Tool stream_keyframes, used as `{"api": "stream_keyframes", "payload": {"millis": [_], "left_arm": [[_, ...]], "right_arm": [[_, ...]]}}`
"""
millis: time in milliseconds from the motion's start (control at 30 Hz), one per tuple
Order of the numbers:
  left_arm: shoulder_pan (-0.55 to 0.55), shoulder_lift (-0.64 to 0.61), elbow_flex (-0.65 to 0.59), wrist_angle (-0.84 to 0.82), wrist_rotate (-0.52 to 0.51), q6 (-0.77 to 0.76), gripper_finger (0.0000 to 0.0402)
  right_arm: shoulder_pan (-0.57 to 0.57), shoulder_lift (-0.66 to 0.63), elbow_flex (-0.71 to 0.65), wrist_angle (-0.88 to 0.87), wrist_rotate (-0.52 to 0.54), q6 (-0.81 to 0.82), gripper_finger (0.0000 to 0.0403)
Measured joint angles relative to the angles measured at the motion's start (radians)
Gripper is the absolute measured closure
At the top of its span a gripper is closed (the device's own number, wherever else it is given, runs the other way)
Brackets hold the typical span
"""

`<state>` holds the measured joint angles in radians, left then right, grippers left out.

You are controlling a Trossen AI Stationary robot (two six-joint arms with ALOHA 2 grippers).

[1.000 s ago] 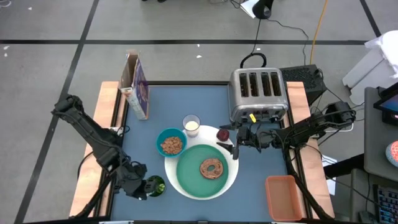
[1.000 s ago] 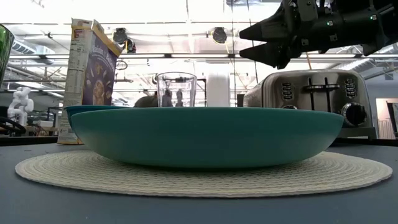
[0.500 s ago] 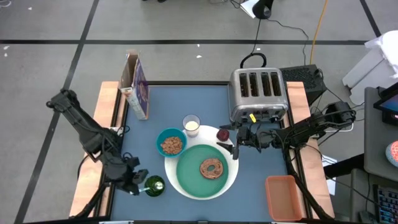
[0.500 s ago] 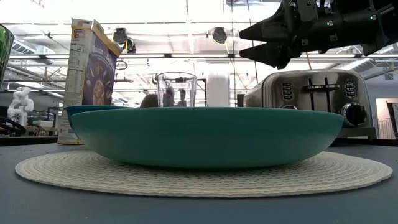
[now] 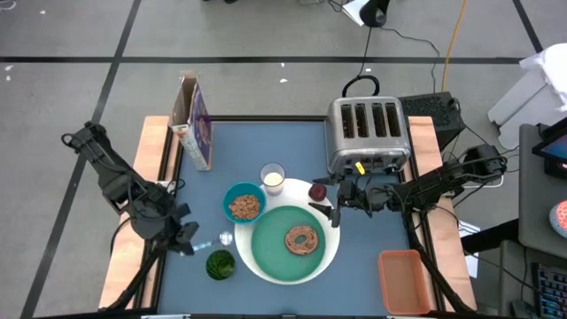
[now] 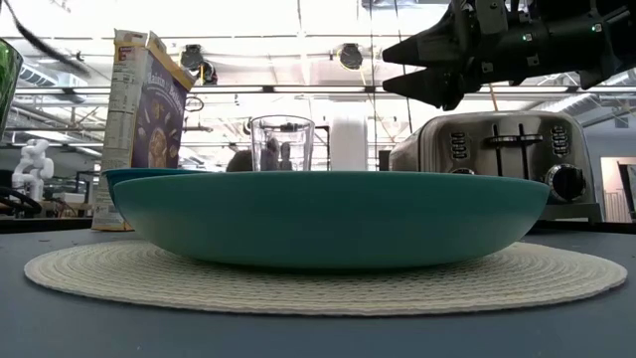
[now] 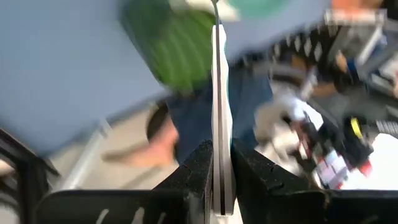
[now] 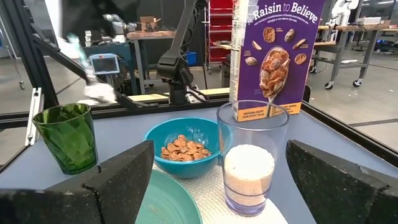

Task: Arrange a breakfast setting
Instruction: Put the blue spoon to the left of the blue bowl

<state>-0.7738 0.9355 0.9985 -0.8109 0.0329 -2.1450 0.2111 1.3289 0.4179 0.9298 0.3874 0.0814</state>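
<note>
Spoon (image 5: 215,239), stainless, clamped at the handle in left gripper (image 5: 188,241), held above front-left of table (image 5: 257,133), beside green glass (image 5: 220,264).
Light, rigid, slick; best gripped flat across the handle. Rightward: purple cereal box (image 5: 198,133), small teal bowl (image 5: 244,204), glass of milk (image 5: 273,178), teal plate (image 5: 295,244) with brown bagel (image 5: 302,239), red apple (image 5: 317,190), right gripper (image 5: 335,214) spread wide, empty, by toaster (image 5: 368,133).

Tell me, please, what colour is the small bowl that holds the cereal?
The small bowl is teal blue, with brown cereal inside; the right wrist view shows it best.
</note>
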Motion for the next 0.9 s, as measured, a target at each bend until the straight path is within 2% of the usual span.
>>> {"api": "stream_keyframes", "payload": {"millis": [333,500,667,900], "left_arm": [[0.0,-0.034,0.0,-0.383,-0.271,-0.04,0.035],[0.0,-0.013,-0.023,-0.516,-0.349,-0.113,0.035],[0.001,-0.004,-0.127,-0.493,-0.401,-0.155,0.035],[0.045,-0.003,-0.349,-0.229,-0.463,-0.167,0.035]], "right_arm": [[0.0,0.0,0.0,0.0,0.0,0.0,0.0046],[0.0,0.0,0.0,0.0,0.0,0.0,0.0046],[0.0,0.0,0.0,0.0,0.0,0.0,0.0046],[0.0,0.0,0.0,0.001,0.0,0.0,0.0046]]}}
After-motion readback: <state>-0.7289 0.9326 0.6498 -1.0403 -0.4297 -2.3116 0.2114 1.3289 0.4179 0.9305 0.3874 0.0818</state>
